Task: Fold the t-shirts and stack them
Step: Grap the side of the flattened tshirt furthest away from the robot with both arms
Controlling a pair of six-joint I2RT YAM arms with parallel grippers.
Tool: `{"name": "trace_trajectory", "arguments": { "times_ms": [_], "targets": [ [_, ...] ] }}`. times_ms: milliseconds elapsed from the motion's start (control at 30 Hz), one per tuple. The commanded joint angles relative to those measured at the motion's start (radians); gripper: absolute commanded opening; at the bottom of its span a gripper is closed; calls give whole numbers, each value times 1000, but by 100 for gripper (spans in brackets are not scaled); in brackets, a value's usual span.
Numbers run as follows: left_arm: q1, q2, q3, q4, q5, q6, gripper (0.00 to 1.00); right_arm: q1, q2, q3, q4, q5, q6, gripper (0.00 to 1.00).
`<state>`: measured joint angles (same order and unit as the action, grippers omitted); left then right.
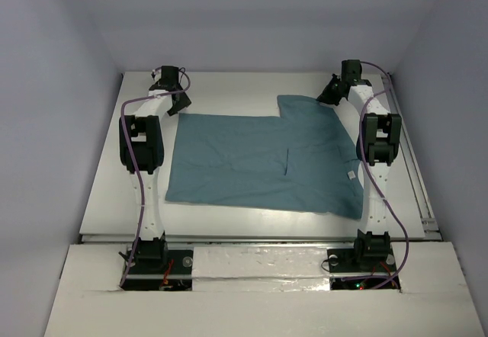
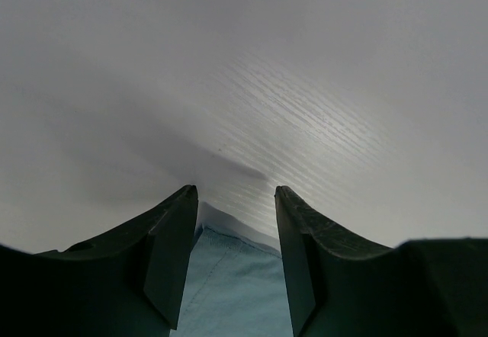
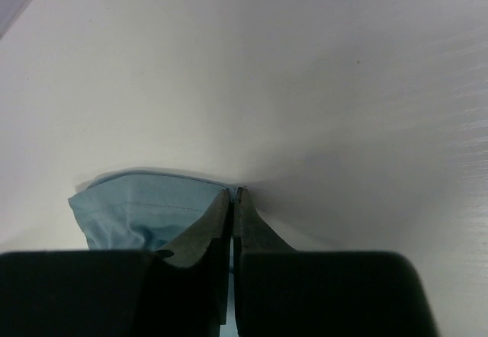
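One teal-blue t-shirt (image 1: pixel 267 162) lies on the white bench (image 1: pixel 229 85) with its near side folded in, its small white label (image 1: pixel 350 174) toward the near right. At its far left corner the left jaws stand spread, straddling the cloth's edge. At the far right corner the right jaws are pressed together, pinching bunched cloth.
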<state>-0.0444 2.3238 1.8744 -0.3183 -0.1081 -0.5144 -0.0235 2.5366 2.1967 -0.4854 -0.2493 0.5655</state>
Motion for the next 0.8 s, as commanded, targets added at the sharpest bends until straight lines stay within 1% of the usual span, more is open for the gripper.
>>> {"name": "trace_trajectory", "arguments": {
  "times_ms": [0, 100, 133, 233, 367, 467, 567, 767],
  "targets": [
    [0, -1, 20, 7, 25, 22, 43, 11, -22, 46, 45, 21, 2, 0],
    [0, 2, 19, 15, 48, 31, 43, 11, -47, 55, 53, 22, -12, 0],
    [0, 2, 19, 9, 51, 36, 40, 11, -50, 60, 50, 27, -16, 0],
    [0, -29, -10, 1, 15, 45, 39, 11, -58, 80, 34, 35, -35, 0],
    [0, -64, -44, -18, -80, 44, 39, 11, -62, 77, 28, 30, -38, 0],
    [0, -72, -50, -27, -96, 47, 40, 11, -68, 54, 34, 22, -29, 0],
    [0, -79, -69, -27, -90, 51, 40, 11, -81, 26, 44, 21, -24, 0],
    [0, -110, -147, 10, -50, 56, 37, 11, -91, 21, 42, 25, -21, 0]
  ]
}}
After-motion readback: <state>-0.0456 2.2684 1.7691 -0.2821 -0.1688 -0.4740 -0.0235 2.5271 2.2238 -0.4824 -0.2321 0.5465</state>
